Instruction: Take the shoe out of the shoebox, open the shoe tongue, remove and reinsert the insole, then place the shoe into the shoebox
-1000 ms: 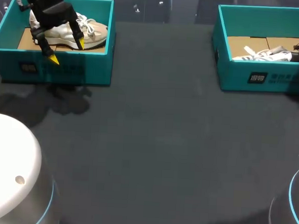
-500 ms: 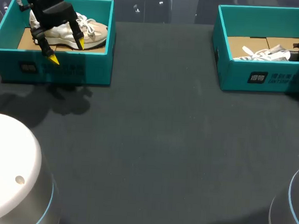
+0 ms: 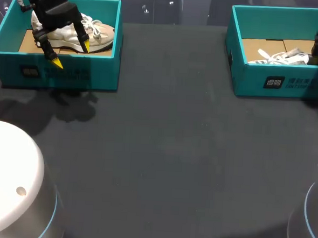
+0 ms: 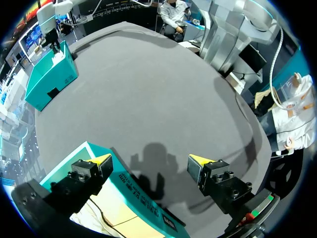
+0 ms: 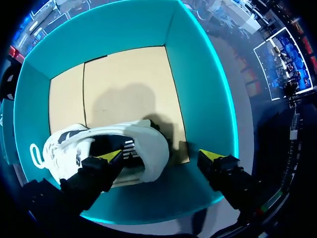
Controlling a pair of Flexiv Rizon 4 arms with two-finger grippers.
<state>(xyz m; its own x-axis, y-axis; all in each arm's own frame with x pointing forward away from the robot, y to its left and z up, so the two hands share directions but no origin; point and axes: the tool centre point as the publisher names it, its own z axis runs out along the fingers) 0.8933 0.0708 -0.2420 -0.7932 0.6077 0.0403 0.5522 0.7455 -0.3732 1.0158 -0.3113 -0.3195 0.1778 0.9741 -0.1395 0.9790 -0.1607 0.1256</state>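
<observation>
Tabletop [image 3: 168,152]: left shoebox [image 3: 64,73] far-left corner, right shoebox [image 3: 280,83] far-right corner | beige shoe [image 3: 99,34] in left shoebox, white shoe [image 5: 143,144] in right shoebox | left gripper [image 4: 149,159]: wide open, empty, over left shoebox's front wall | right gripper [image 5: 161,155]: wide open, empty, above one end of white shoe | step: put-in, shoe just released; next: rise away, open, leaving shoe in box | change: right arm now nearer far edge; left arm unmoved.

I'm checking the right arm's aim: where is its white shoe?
In the head view, the white shoe lies in the teal shoebox at the right of the table, under the open right hand.
</observation>
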